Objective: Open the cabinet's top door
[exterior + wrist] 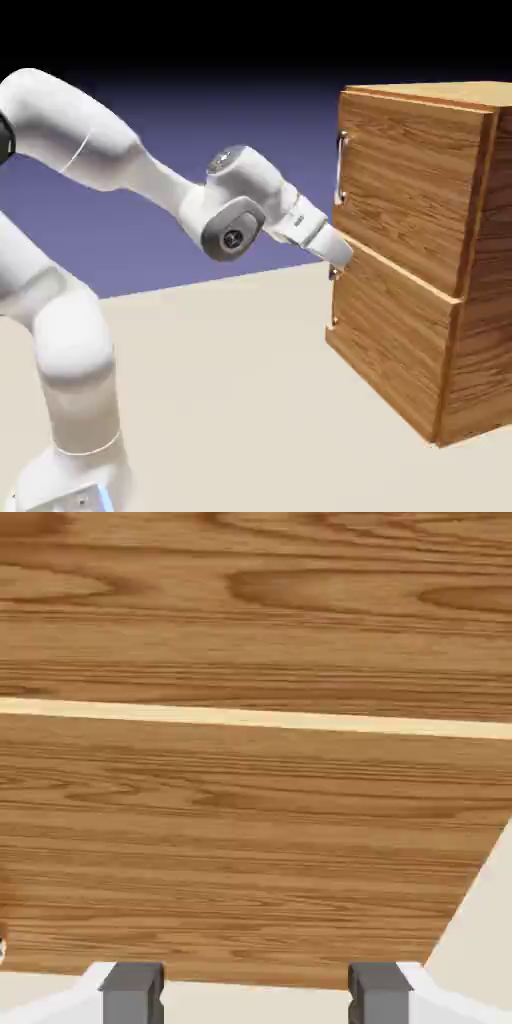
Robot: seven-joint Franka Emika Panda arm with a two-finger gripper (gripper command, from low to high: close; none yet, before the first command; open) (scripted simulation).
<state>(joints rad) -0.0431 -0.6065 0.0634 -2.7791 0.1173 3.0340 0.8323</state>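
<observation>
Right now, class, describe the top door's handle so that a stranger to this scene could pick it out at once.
Find the big wood-grain cabinet at the exterior view's right. Its upper, taller front panel is the top door. On that door's left edge stands the handle, a slim vertical silver bar; the lower panel's handle is lower, smaller and just below the gripper.
</observation>
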